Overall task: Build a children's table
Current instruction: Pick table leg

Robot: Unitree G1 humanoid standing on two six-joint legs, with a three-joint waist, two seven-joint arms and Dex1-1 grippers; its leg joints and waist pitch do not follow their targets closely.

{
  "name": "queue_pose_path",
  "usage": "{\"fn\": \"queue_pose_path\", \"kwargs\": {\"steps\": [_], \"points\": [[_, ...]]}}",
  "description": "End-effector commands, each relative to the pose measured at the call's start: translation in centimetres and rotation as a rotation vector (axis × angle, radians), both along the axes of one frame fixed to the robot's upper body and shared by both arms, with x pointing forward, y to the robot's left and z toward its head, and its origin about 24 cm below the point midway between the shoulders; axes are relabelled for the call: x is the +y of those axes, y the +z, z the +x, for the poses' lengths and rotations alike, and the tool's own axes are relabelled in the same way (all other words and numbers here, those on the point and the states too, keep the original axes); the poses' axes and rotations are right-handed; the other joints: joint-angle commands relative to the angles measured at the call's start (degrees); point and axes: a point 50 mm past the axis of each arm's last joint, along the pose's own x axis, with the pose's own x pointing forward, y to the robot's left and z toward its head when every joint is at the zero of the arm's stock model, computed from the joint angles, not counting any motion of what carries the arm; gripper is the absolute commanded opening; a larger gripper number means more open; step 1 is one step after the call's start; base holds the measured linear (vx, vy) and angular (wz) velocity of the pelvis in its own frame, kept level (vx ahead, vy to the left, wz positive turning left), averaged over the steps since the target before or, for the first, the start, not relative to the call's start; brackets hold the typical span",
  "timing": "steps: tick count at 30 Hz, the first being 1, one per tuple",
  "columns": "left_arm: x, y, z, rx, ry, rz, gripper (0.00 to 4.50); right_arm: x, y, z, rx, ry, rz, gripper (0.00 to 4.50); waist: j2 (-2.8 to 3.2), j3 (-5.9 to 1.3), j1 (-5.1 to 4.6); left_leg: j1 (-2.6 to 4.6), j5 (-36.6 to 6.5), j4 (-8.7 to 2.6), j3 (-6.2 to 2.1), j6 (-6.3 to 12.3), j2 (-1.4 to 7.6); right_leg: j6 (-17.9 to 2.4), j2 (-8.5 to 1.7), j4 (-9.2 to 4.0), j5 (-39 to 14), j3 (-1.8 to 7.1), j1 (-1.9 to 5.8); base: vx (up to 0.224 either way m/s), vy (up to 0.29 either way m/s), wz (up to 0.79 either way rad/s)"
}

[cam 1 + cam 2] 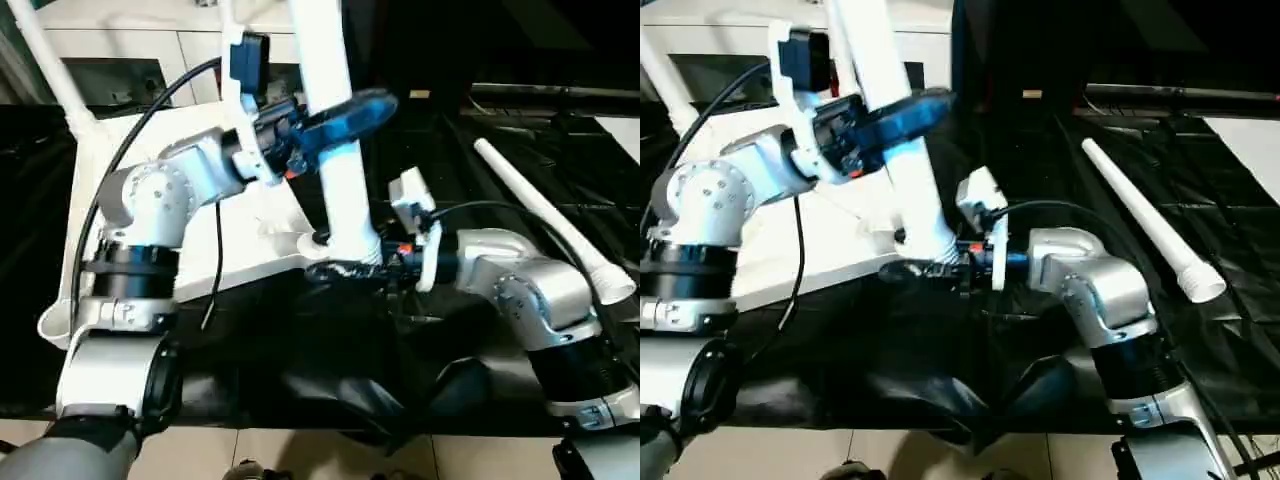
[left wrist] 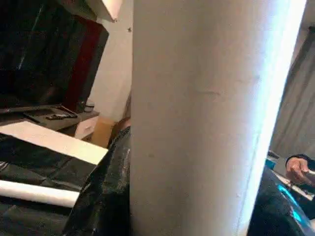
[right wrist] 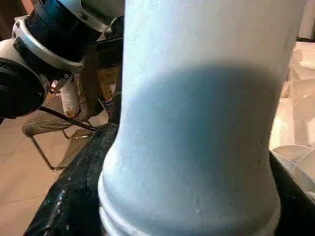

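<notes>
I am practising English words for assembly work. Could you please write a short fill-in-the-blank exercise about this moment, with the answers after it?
1. Both grippers are at the same upright white ____.
2. The right gripper is low beside it, near the corner socket of the table top, while the left gripper holds it ____ up.
3. A spare leg lies loose on the black sheet on the robot's ____ side.

Missing words: leg; higher; right

Upright leg (image 1: 335, 150) amid tools; loose leg (image 1: 545, 215) rt.
</notes>
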Motion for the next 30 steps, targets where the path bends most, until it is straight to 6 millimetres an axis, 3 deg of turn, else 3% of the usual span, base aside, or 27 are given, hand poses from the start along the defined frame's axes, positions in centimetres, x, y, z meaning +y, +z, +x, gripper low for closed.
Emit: {"fn": "queue_pose_path", "kwargs": {"steps": [1,2,6,8,11,16,21,25,30], "points": [[0.8,0.8,0.9,-0.004,0.119,-0.004,1.89,0.9,0.6,-0.3,-0.082,0.035,-0.006,2.72,0.08,-4.84,0.16,0.84,-9.63,-4.04,-0.71,1.07,1.95,-13.44,-3.39,-3.92,-12.02,2.33,3.51,0.0,0.0,0.0],[0.7,0.9,1.0,0.002,0.132,-0.002,1.88,0.9,0.6,-0.1,-0.067,0.016,0.002,3.28,-0.17,-4.79,0.05,0.89,-10.01,-4.11,-0.7,1.02,2.01,-13.45,-3.37,-3.97,-12.53,2.33,3.49,0.0,0.0,0.0],[0.4,1.0,1.5,0.007,0.183,0.018,1.86,0.8,1.0,0.4,-0.023,-0.009,0.035,3.62,-0.17,-4.71,0.15,1.07,-10.95,-4.07,-0.72,0.66,1.87,-12.41,-3.4,-4.31,-15.58,2.28,3.42,0.0,0.0,0.0],[0.4,1.0,1.7,0.001,0.208,0.04,1.85,0.8,1.2,0.3,-0.036,0.0,0.022,3.85,-0.17,-4.74,0.17,0.97,-10.22,-4.13,-0.77,0.66,2.03,-12.35,-3.39,-4.19,-14.4,2.34,3.44,0.0,0.0,0.0],[0.3,0.8,1.9,0.008,0.229,0.07,1.85,0.5,1.5,0.6,-0.051,-0.024,0.021,3.91,-0.25,-4.89,0.28,0.93,-8.82,-4.0,-0.68,1.25,1.99,-12.96,-3.44,-3.88,-12.02,2.37,3.45,0.0,0.0,0.0],[0.4,0.3,2.2,0.019,0.271,0.101,1.85,-0.7,3.2,1.2,-0.04,-0.067,0.115,3.91,-0.34,-4.84,0.33,0.89,-8.89,-3.97,-0.64,1.51,1.99,-13.19,-3.5,-3.95,-12.53,2.36,3.54,0.0,0.0,0.0],[0.6,0.1,2.4,0.027,0.288,0.104,1.85,-2.2,4.6,2.5,-0.006,-0.165,0.205,3.91,-0.4,-4.85,0.26,0.92,-8.45,-3.95,-0.61,1.45,1.9,-12.11,-3.43,-4.06,-13.97,2.32,3.48,0.0,0.0,0.0],[0.5,0.1,2.3,0.026,0.288,0.104,1.85,-2.7,4.8,3.5,0.029,-0.257,0.229,3.91,-0.28,-4.95,0.12,0.92,-7.62,-3.88,-0.55,1.22,1.87,-13.52,-3.35,-3.85,-11.3,2.25,3.38,0.0,0.0,0.0],[0.3,0.1,2.4,0.022,0.287,0.106,1.85,-2.7,4.5,3.2,0.021,-0.225,0.181,3.91,-0.16,-4.97,0.29,0.88,-7.67,-3.85,-0.55,1.45,1.88,-13.67,-3.42,-3.78,-10.64,2.24,3.55,0.0,0.0,0.0]]}}
